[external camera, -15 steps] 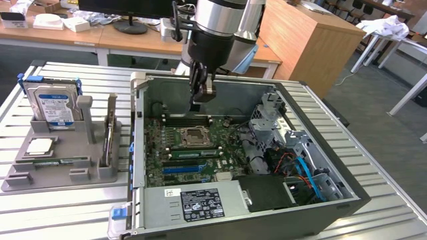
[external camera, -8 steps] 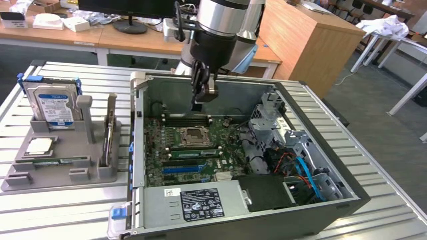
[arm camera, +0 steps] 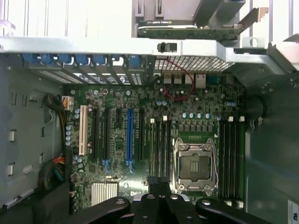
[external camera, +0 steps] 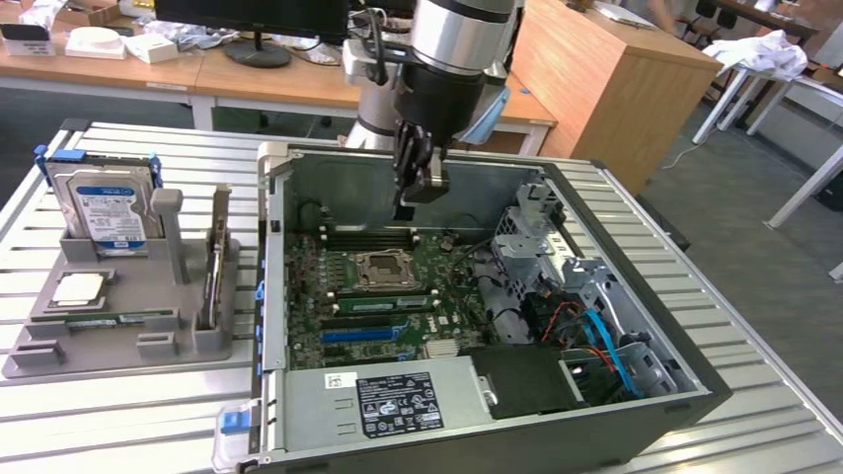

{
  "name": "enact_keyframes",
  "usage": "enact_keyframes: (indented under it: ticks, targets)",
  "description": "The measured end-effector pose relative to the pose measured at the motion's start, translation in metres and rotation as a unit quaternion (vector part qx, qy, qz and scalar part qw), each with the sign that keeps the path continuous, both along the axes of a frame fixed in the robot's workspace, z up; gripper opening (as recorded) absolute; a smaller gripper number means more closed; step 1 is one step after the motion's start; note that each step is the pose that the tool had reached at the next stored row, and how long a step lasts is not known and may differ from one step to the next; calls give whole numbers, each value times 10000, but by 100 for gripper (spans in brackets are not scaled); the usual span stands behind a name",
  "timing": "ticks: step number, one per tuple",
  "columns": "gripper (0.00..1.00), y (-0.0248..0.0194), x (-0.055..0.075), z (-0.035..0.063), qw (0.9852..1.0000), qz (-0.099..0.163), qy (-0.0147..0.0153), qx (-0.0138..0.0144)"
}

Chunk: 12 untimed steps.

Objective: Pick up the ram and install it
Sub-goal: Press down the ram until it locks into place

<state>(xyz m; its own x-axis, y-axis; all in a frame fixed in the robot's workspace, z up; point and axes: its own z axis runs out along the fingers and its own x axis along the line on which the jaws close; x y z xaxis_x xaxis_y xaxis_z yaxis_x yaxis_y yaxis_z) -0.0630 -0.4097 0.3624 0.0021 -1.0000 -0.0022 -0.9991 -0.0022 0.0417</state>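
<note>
The gripper (external camera: 418, 193) hangs inside the open PC case (external camera: 685, 395), above the motherboard (external camera: 382, 301), near the rear wall. Fingers are together, closed on nothing; no part sits between them. In the wrist view the gripper (arm camera: 159, 186) shows as dark linkage w/ tips meeting over the board, just beside the CPU socket (arm camera: 195, 165).

The ram (external camera: 103, 319) lies flat in the grey parts holder (external camera: 197, 346), on the exterior view's left, well apart from the gripper. It is a thin green stick in a low slot along the holder's front portion. Not yet picked up.

Other items in the holder:
- hard drive (external camera: 110, 212), blue-and-white label, upright at the back.
- silver processor chip (external camera: 79, 287), flat, between the drive and the ram.
- a card (external camera: 212, 267) standing on edge at the holder's side nearest the case.

Holder and case both rest on the slatted metal tabletop (external camera: 132, 415).

Motherboard, wrist view: the CPU socket is empty, w/ dark memory slots (arm camera: 231, 156) on one side and more slots on the other. A blue expansion slot (arm camera: 130, 135) and a white slot (arm camera: 83, 129) sit further along. The PSU (external camera: 382, 405) w/ label occupies the case's front corner in the exterior view.
</note>
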Motion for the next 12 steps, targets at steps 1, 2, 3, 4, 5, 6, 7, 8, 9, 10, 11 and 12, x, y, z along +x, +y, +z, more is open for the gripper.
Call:
enact_keyframes:
  ticks: [1, 2, 3, 4, 5, 6, 7, 8, 9, 10, 11, 12]
  targets:
    - [10, 0, 25, 0, 10000, 0, 0, 0]
    - [10, 0, 52, 0, 10000, 2, 0, 0]
    - [10, 0, 78, 0, 10000, 2, 0, 0]
    - [10, 0, 104, 0, 10000, 2, 0, 0]
    - [10, 0, 129, 0, 10000, 2, 0, 0]
    - [10, 0, 158, 0, 10000, 3, 0, 0]
    - [10, 0, 184, 0, 10000, 4, 0, 0]
    - [10, 0, 210, 0, 10000, 5, 0, 0]
    - [10, 0, 230, 0, 10000, 6, 0, 0]
    - [10, -1, 243, 0, 10000, 5, 0, 0]
    - [10, -1, 249, 0, 10000, 6, 0, 0]
    - [10, 0, 250, 0, 10000, 5, 0, 1]
